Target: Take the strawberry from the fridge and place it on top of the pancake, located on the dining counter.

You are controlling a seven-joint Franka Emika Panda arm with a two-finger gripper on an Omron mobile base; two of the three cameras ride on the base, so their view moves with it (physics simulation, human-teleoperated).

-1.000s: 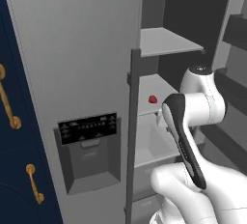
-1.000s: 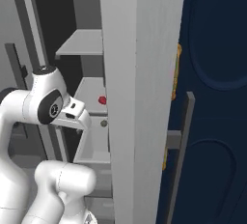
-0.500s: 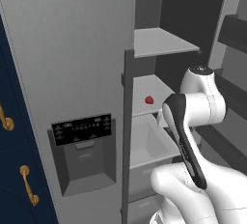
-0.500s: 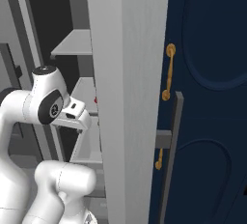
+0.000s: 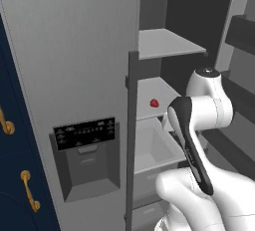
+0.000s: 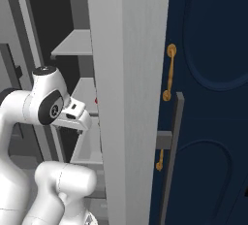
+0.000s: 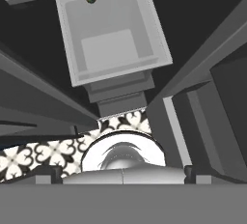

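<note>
Strawberry (image 5: 154,103) on fridge (image 5: 74,51) shelf

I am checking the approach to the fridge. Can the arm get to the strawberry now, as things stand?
Probably yes. The fridge stands open, and the strawberry lies uncovered on a shelf, with nothing visible between it and the arm.

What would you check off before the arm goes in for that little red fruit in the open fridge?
1. Fridge door swung open, shelves exposed: ok.
2. Strawberry sitting in sight on the middle shelf: ok.
3. Nothing beside the strawberry on that shelf: ok.
4. Gripper open and holding nothing: ok.
5. Gripper aimed at the strawberry: not ok; the hand view looks down at the open drawer and the patterned floor.
6. Room between shelves for the hand: cannot tell.
</note>
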